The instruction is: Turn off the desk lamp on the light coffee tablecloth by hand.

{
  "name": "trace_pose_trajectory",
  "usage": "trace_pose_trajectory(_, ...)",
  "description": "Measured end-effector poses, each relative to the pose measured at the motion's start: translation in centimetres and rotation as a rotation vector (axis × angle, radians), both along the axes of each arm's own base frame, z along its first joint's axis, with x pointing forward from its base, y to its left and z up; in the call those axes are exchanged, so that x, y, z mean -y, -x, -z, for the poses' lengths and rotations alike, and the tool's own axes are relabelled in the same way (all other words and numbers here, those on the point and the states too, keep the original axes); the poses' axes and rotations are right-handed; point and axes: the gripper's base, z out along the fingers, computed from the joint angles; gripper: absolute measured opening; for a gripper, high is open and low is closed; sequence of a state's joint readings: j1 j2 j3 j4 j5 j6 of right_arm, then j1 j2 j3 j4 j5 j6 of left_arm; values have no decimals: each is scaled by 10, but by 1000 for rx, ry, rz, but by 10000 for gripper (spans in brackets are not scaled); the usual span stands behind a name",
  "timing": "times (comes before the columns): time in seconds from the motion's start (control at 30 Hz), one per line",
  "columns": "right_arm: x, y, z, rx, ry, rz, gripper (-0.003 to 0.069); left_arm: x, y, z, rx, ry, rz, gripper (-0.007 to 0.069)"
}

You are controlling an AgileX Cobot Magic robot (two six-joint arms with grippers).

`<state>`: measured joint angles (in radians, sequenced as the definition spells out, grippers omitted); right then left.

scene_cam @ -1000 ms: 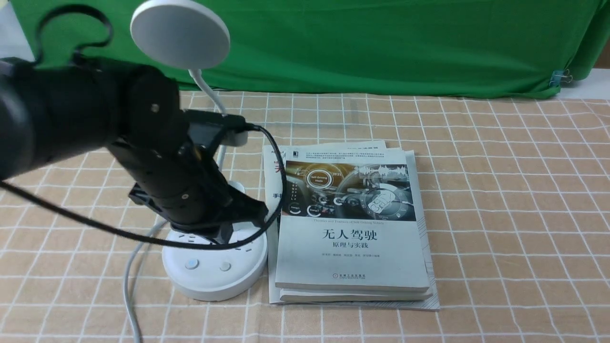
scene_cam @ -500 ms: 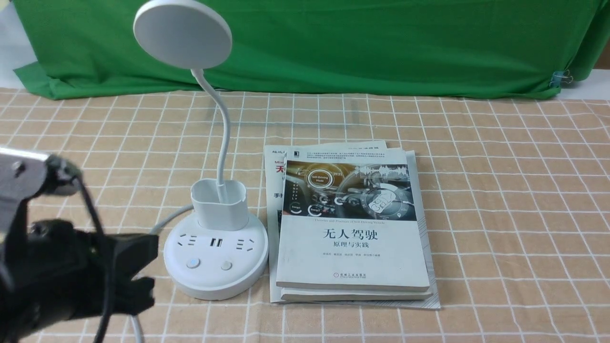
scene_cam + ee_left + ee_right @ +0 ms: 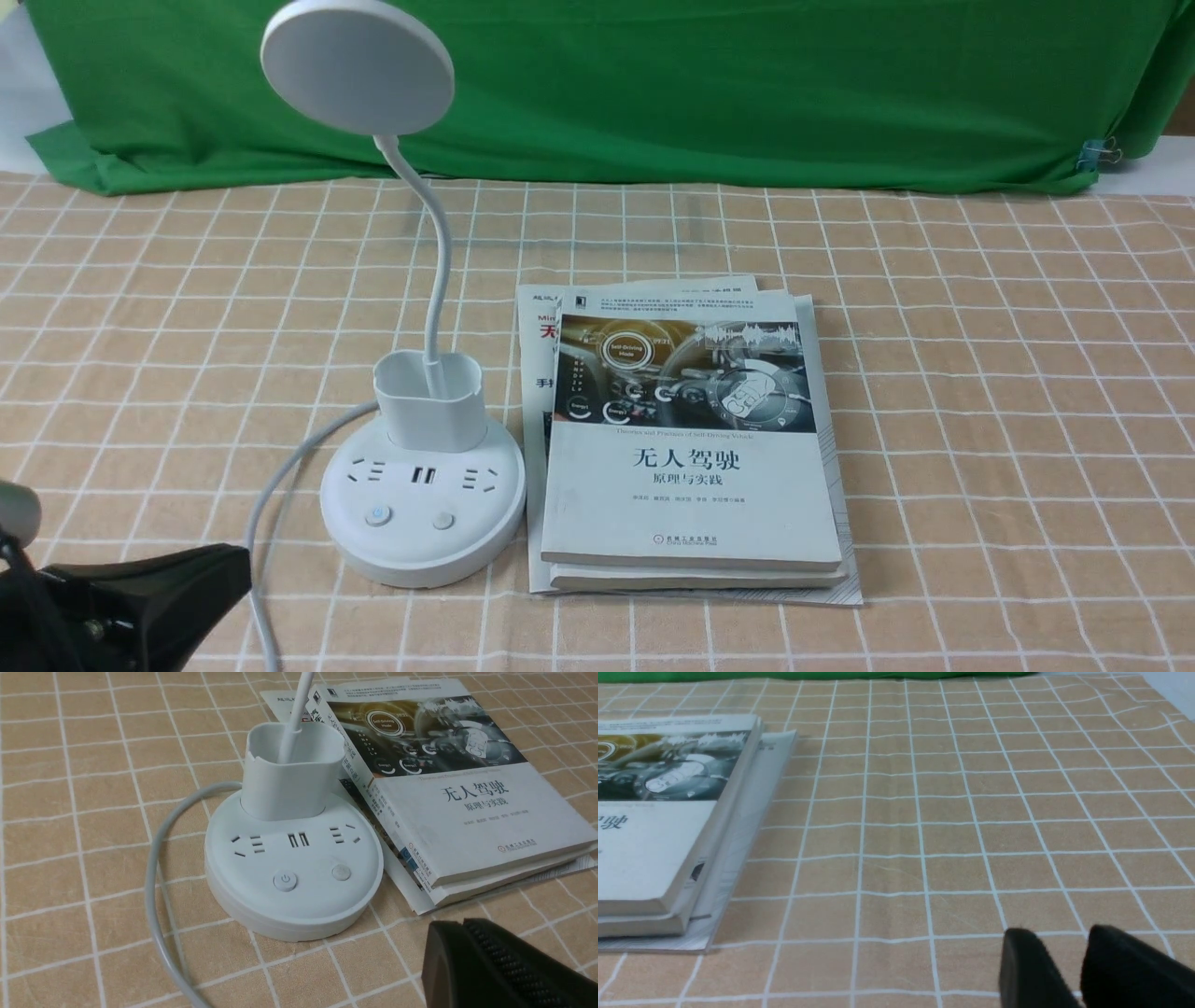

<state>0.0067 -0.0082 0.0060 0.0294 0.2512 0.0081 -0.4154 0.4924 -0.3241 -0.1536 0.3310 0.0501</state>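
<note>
White plastic desk lamp [image 3: 429, 406] with a round disc head stands on the tan grid-lined tablecloth [image 3: 980, 373], just beside a stack of grey-covered books [image 3: 691, 485]. The black left gripper [image 3: 140, 607] is raised at the near left corner, apart from the lamp.

From the left wrist, the lamp's two-button base lies close ahead. That gripper's ribbed fingers are shut.

From the right wrist, the black right gripper [image 3: 1064, 947] holds its fingers slightly apart over bare cloth.

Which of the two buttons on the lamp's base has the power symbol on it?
The button farther from the books: it carries a circle-and-line power mark. The button nearer the books is plain.
</note>
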Motion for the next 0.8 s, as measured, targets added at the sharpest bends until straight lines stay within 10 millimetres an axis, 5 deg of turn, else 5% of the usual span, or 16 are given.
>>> trace_pose_trajectory(0.4, 0, 0, 0, 0, 0, 0, 243, -39, 31, 45, 211, -19, -345, -3)
trace_pose_trajectory(0.6, 0, 0, 0, 0, 0, 0, 243, -44, 39, 71, 192, -24, -435, -3)
trace_pose_trajectory(0.8, 0, 0, 0, 0, 0, 0, 243, -43, 40, 74, 175, -3, -433, -3)
